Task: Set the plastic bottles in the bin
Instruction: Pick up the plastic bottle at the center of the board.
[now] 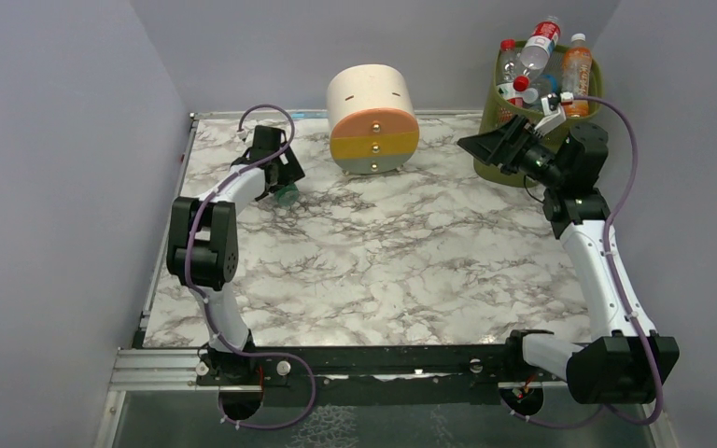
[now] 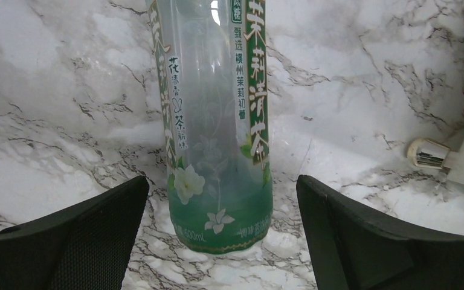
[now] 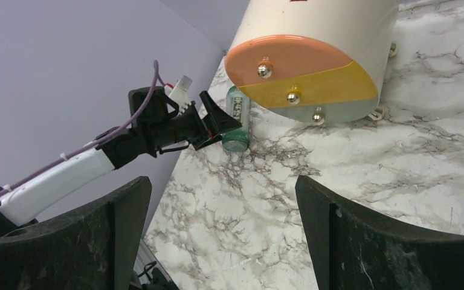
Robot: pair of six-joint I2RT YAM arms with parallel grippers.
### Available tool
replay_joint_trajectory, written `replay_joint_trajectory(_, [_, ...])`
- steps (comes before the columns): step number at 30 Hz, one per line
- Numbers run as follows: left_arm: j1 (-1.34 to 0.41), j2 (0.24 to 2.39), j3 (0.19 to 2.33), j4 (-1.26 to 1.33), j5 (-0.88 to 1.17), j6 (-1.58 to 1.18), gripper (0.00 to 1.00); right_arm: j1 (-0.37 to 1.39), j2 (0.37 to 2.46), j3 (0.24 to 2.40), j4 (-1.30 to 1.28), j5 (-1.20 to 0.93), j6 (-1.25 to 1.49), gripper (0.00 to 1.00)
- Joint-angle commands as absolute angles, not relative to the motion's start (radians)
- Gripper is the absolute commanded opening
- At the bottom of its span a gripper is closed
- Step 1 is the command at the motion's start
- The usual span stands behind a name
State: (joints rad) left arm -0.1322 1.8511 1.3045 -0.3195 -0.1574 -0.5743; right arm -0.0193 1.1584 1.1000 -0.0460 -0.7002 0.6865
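Most of the job looks done: several clear plastic bottles (image 1: pixel 541 51) stand packed in the tall olive-green mesh bin (image 1: pixel 487 110) at the far right of the white marbled surface (image 1: pixel 383 271). One clear green-labelled bottle (image 2: pixel 217 121) lies at far left, between the spread fingers of the left claw (image 2: pixel 222 181), not yet gripped. The right claw (image 1: pixel 502 147) hangs beside the bin, jaws apart and empty.

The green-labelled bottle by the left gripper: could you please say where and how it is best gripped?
Grip the green-labelled bottle across its labelled body, coming down from above. It seems to lie on its side on the table, both flanks free, and the open left gripper has a finger either side.
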Motion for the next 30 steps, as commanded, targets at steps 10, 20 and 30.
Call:
replay_joint_trajectory(10, [-0.126, 1.957, 1.388, -0.327, -0.225, -0.575, 0.90, -0.011, 1.175, 1.064, -0.001, -0.749, 0.670, 0.92])
replay_joint_trajectory(20, [-0.126, 1.914, 1.312, -0.309, -0.209, -0.574, 0.63, 0.004, 1.186, 1.047, 0.006, -0.750, 0.675, 0.92])
replay_joint_trajectory(30, [-0.126, 1.761, 1.194, -0.300, -0.155, -0.590, 0.60, 0.018, 1.180, 1.037, 0.003, -0.753, 0.674, 0.92])
